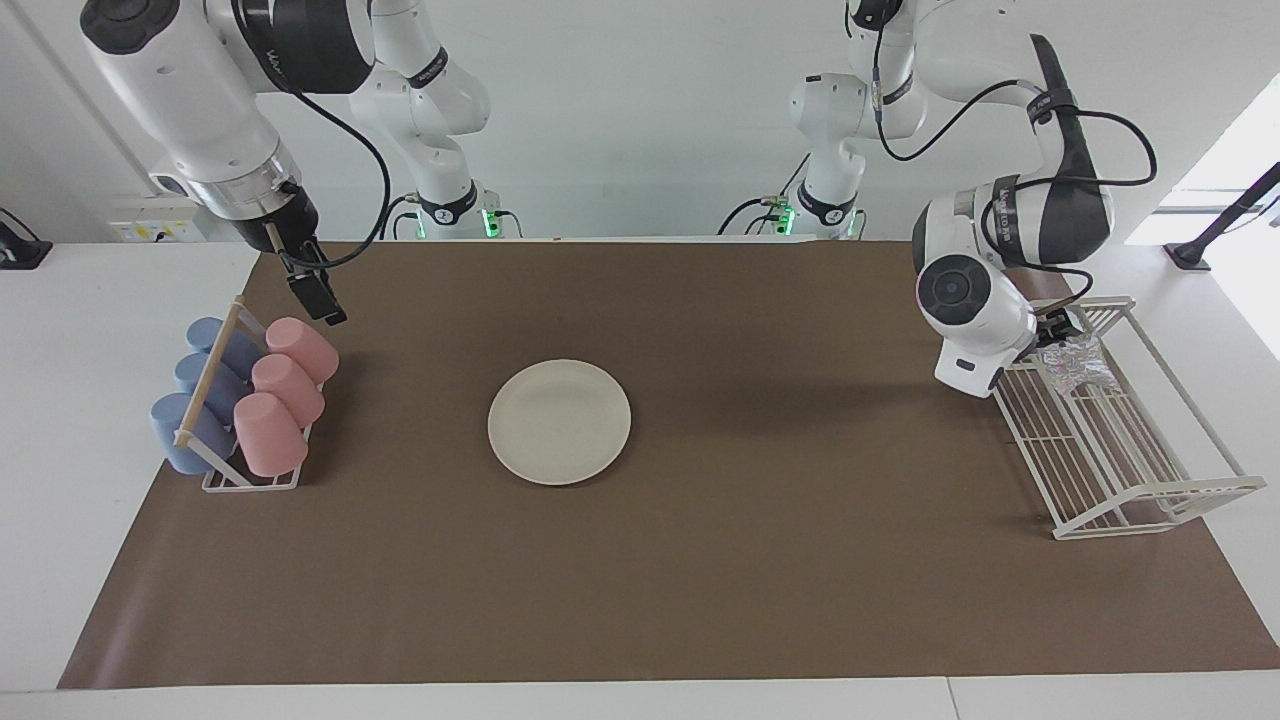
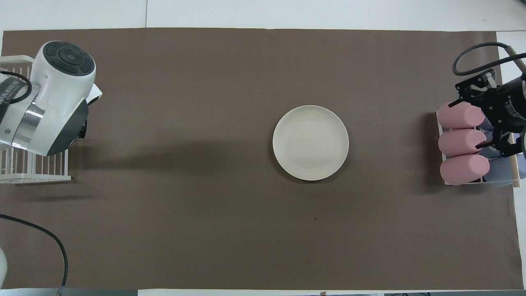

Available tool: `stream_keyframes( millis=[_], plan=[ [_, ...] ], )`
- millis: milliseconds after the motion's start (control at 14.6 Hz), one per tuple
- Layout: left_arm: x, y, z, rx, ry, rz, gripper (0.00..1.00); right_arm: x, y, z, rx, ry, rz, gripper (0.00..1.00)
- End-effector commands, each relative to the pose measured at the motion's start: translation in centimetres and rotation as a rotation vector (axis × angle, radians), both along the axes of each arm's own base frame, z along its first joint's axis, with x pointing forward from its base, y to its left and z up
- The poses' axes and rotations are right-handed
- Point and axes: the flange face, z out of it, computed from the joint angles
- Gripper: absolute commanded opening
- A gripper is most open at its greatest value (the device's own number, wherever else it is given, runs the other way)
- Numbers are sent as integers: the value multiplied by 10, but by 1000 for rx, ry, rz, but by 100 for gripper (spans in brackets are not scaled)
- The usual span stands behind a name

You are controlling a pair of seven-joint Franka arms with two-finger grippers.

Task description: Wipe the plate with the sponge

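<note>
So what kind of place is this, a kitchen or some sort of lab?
It looks like a robotics lab staged as a dishwashing corner, not a real kitchen: a table under brown paper, a plate, a cup holder of pink and blue cups, a wire rack holding a sponge, no sink in view.

Overhead: sponge hidden under left arm's wrist (image 2: 53,102); wire rack (image 2: 37,174) cut off at 9 o'clock edge. Left gripper (image 1: 1060,328) jaws unreadable.
</note>
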Motion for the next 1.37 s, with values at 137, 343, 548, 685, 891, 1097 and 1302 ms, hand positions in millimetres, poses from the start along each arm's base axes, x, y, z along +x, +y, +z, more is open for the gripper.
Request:
stream_keyframes(
  millis=[137,343,548,685,891,1097,1302],
  plan=[
    [5,12,-5,45,-23,-25,100,-14,5,1,10,26,-48,100],
    [3,19,-6,66,-13,-17,100,-18,31,7,-2,22,-131,100],
    [3,28,-7,71,-26,4,91,-22,60,8,-11,17,-214,100],
    [2,30,-8,75,-37,24,75,-24,79,10,-12,13,-225,100],
    [-3,33,-12,87,-41,50,18,-28,101,13,62,32,-246,100],
    [-1,32,-9,85,-49,52,0,-29,110,14,128,46,-259,100],
    [1,31,-3,81,-61,48,0,-31,144,18,153,11,-270,100]
  ],
)
